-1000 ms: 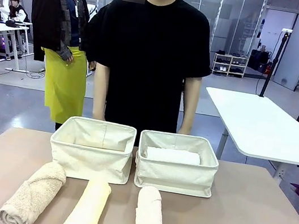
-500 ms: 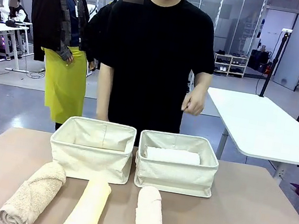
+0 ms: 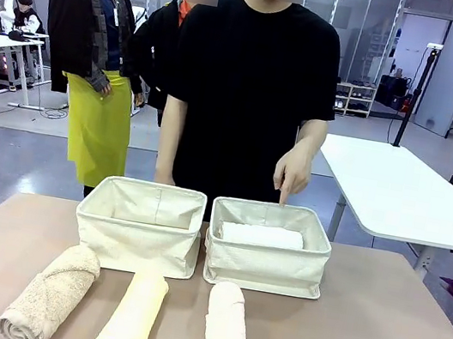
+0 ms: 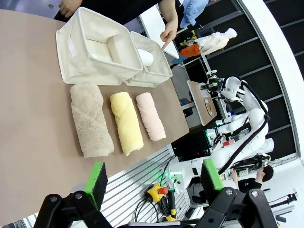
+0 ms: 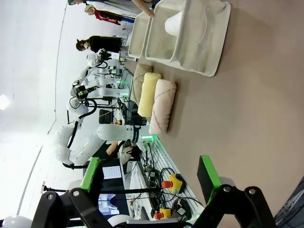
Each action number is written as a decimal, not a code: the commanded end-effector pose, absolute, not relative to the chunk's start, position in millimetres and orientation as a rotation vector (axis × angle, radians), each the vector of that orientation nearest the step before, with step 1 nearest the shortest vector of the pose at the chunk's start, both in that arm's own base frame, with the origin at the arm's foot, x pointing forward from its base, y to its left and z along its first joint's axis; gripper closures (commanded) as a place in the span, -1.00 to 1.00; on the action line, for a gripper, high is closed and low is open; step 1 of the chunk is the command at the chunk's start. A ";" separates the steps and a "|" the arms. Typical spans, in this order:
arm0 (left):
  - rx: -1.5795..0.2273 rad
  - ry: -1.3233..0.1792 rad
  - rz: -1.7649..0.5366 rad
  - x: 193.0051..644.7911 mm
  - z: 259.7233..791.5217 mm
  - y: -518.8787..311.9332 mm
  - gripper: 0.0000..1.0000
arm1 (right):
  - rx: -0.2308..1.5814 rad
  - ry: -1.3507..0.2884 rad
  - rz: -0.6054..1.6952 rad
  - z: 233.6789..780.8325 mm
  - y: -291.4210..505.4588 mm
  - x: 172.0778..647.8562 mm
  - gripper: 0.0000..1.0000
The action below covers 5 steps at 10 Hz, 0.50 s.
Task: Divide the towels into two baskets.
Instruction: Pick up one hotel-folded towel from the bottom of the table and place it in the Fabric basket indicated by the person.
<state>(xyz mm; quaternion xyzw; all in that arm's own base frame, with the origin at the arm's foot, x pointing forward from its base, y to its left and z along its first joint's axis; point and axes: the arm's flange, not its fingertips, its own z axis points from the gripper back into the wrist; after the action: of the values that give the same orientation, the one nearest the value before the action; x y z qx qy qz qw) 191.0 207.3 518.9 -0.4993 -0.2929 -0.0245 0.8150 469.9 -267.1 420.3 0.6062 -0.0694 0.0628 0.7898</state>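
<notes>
Count four towels, two baskets, two end effectors and one pointing hand.

Find three rolls loose on the table [image 3: 390,336] in a row along its 6 o'clock edge. Tan towel [image 3: 49,294] at 7 o'clock, yellow towel [image 3: 132,317] at 6 o'clock, pink towel [image 3: 228,331] at 5 o'clock. Each laid roughly along the 12-to-6 line, apart from its neighbours.

Find the baskets side by side, walls touching, just beyond that row. Left basket [image 3: 135,250] at 11 o'clock, showing canvas lining inside. Right basket [image 3: 264,270] at 1 o'clock, holding the white towel [image 3: 261,235], which lies crosswise along the 9-to-3 line.

See the person's hand [image 3: 294,168] above the right basket's 12 o'clock rim, index finger aimed down at it.

Find the left end effector [image 4: 154,178] spread wide, pinching nothing, hanging off the table's 6 o'clock side. Same for the right end effector [image 5: 149,176]: green pads far apart, nothing between them.
</notes>
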 end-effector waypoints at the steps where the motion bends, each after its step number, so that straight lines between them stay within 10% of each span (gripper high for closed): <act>1: -1.079 -0.632 -0.058 188.4 521.2 208.1 -1.00 | 1.304 -0.141 0.111 424.0 -260.4 465.4 -1.00; 5: -1.079 -0.632 -0.058 188.4 521.2 208.1 -1.00 | 1.304 -0.141 0.111 424.0 -260.4 465.4 -1.00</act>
<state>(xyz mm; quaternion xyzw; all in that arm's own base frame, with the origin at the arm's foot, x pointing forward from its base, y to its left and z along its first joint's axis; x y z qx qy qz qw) 191.0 207.3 519.0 -0.4993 -0.2929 -0.0245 0.8150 469.9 -267.1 420.3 0.6062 -0.0694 0.0627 0.7898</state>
